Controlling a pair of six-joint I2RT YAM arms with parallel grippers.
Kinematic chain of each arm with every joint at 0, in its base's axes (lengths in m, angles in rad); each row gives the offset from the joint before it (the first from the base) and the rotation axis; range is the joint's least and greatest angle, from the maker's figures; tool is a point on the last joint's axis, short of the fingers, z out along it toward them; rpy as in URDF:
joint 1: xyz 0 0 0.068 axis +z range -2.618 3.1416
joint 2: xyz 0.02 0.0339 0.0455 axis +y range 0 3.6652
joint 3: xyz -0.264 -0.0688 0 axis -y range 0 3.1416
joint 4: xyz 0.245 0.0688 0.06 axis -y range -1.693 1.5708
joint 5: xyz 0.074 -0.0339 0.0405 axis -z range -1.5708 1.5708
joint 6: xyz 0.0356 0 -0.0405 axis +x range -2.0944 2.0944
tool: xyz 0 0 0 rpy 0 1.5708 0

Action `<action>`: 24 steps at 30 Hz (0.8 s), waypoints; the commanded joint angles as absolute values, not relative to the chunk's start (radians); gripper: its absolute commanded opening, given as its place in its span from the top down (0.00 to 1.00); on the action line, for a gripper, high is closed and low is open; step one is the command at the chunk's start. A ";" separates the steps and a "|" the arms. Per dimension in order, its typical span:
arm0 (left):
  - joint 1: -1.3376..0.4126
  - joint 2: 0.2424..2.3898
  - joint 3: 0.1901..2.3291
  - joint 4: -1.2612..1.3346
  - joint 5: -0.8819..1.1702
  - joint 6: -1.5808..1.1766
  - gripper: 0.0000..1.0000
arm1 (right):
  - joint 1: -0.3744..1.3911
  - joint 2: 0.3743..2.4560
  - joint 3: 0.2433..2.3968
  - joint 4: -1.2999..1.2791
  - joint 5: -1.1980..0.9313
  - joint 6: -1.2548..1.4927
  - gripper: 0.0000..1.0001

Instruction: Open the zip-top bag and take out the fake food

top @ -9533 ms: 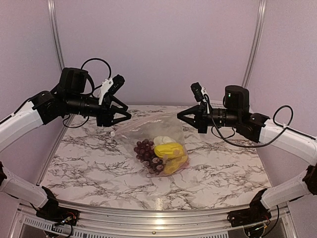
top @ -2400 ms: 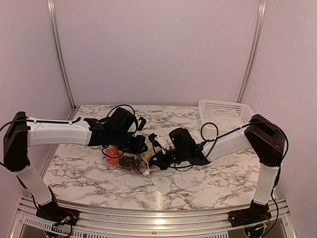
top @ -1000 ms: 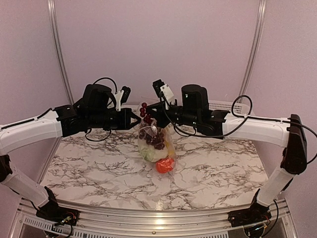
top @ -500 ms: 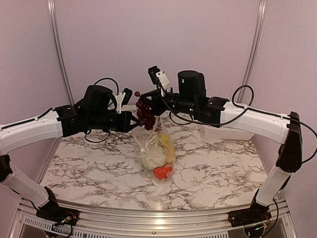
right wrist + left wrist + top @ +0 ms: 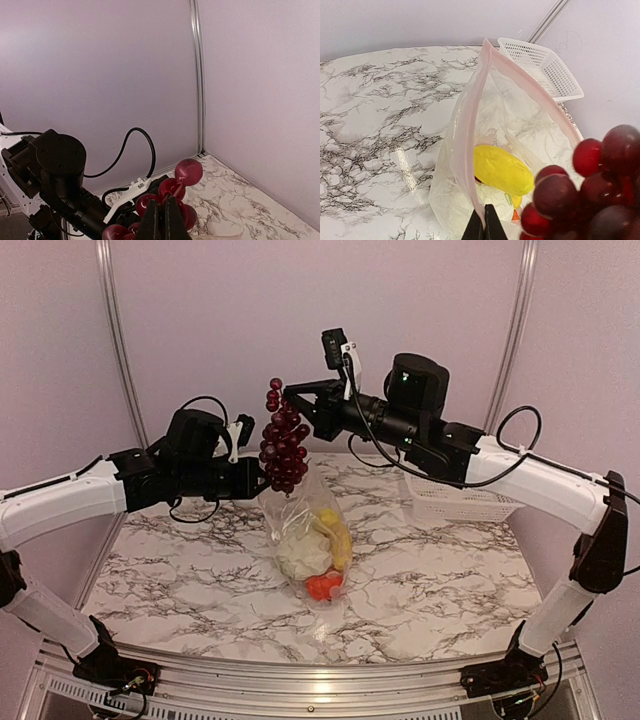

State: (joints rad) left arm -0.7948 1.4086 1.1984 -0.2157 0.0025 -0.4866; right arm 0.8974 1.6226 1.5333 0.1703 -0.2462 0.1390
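Observation:
The clear zip-top bag (image 5: 300, 515) hangs open above the table, and my left gripper (image 5: 258, 481) is shut on its pink zip rim (image 5: 466, 117). Inside it lie a yellow piece (image 5: 502, 170), a pale green leafy piece (image 5: 300, 552) and an orange-red ball (image 5: 322, 586). The dark purple grape cluster (image 5: 282, 445) is out of the bag, dangling just above its mouth from my right gripper (image 5: 292, 400), which is shut on its stem (image 5: 161, 212). In the left wrist view the grapes (image 5: 592, 192) fill the lower right corner.
A white lattice basket (image 5: 455, 496) stands at the back right of the marble table (image 5: 170, 570), behind my right arm; it also shows in the left wrist view as the basket (image 5: 540, 65). Purple walls and metal posts close in the back.
My right gripper has risen and pulled the grape cluster fully out of the bag mouth. The left gripper has closed on the rim; the bag hangs a little lower.

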 commanded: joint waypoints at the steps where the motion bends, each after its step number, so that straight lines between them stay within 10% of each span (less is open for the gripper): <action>1: -0.787 1.425 1.235 -0.247 -0.010 -0.482 1.00 | 0.884 1.599 1.620 0.256 -0.248 0.160 1.00; 24: -0.687 1.404 1.375 -0.397 -0.091 -0.393 1.00 | 0.334 1.352 1.343 0.098 -0.128 0.166 1.00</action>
